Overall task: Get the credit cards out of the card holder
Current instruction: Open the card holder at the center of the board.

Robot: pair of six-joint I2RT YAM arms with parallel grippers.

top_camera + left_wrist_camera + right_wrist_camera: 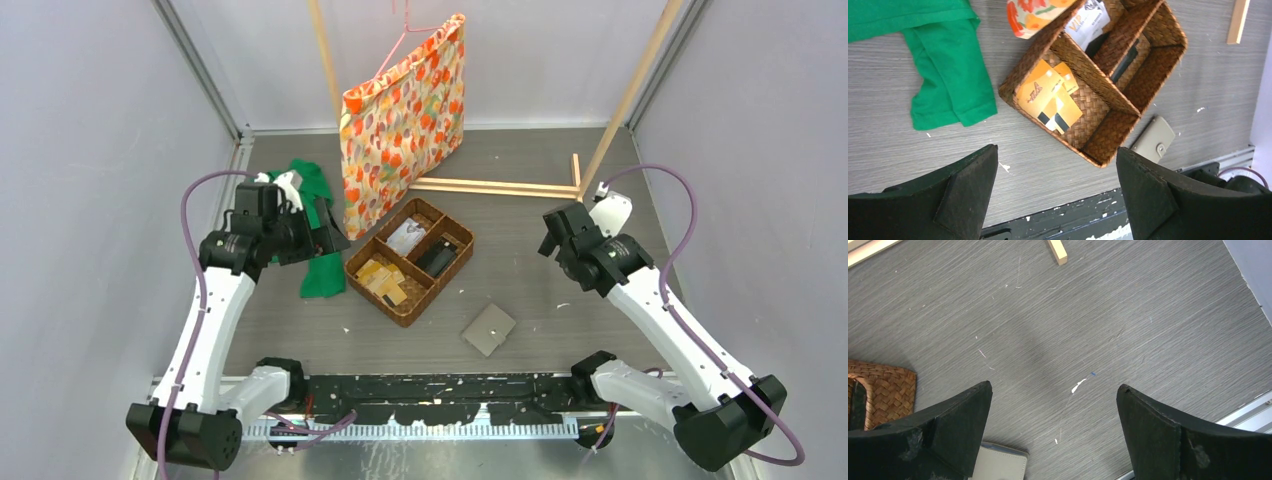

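Note:
The card holder (pixel 488 329) lies folded shut on the grey table, near the front, right of centre. It also shows in the left wrist view (pixel 1154 139) and at the bottom edge of the right wrist view (pixel 1000 463). Any credit cards in the holder are hidden; some cards show in the basket. My left gripper (pixel 326 238) (pixel 1056 149) is open and empty, held above the table left of the basket. My right gripper (pixel 550 236) (pixel 1054 386) is open and empty, held above the table behind and to the right of the holder.
A brown wicker divided basket (pixel 402 311) (pixel 1109 143) holding orange cards, a white packet and a dark item stands just behind and left of the holder. A green cloth (pixel 322 276) lies at the left. A patterned bag (pixel 405 120) hangs on a wooden frame (pixel 495 187) at the back.

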